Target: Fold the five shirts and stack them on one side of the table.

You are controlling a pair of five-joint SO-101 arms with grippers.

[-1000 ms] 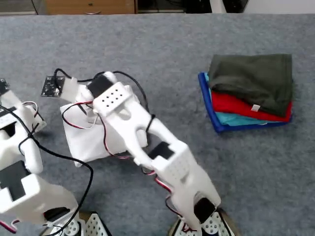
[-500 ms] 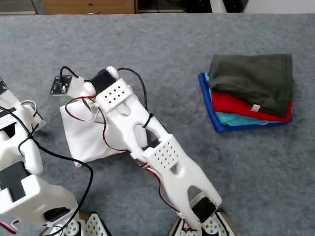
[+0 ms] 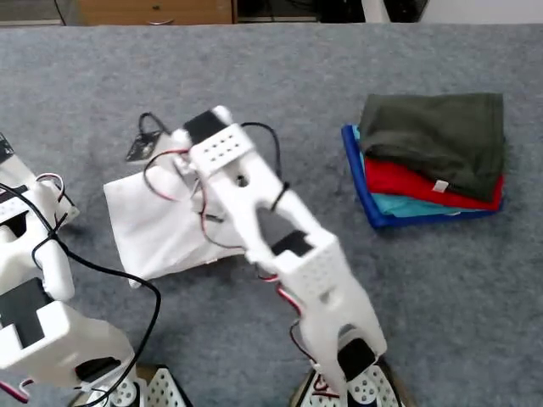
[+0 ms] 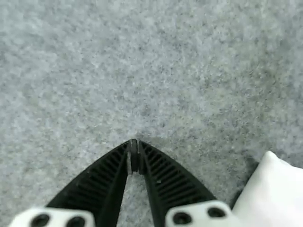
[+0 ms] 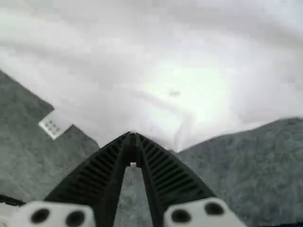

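A folded white shirt (image 3: 161, 229) lies on the grey carpet left of centre. My right arm (image 3: 229, 170) stretches over it from the front edge. In the right wrist view, my right gripper (image 5: 132, 144) is shut at a corner of the white shirt (image 5: 156, 71), and the cloth wrinkles toward its tips. A stack of folded shirts (image 3: 433, 153) sits at the right, with dark green on top, then red, teal and blue. My left gripper (image 4: 133, 156) is shut over bare carpet and holds nothing. The left arm (image 3: 34, 254) stays at the left edge.
Red and black cables (image 3: 178, 212) hang from the right arm across the white shirt. A small tag (image 5: 52, 125) sticks out from the shirt's edge. A white corner (image 4: 272, 189) lies beside the left gripper. Wooden furniture (image 3: 153, 10) borders the far side.
The right arm has swung to the right across the white shirt, wrist and camera board going with it. The left arm and the stack have kept still.
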